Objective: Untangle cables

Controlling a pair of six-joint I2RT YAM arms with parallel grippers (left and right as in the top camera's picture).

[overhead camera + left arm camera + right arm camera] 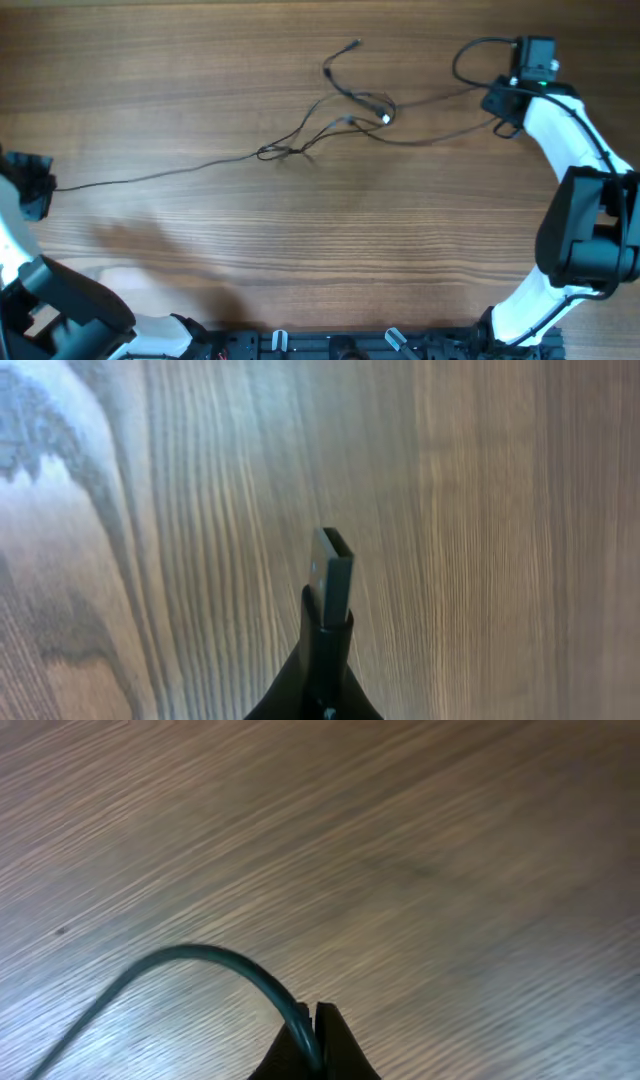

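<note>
Left gripper [42,187] at far left table edge, clamped shut on USB plug [334,582], thin lead running right to tangled black cables [350,115] mid-rear of wooden table [300,260], right gripper [497,105] at right rear, pinched shut on cable strand [200,955].

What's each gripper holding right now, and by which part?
Left gripper grips the left cable by its plug; right gripper grips the right cable on the bare cord.
</note>
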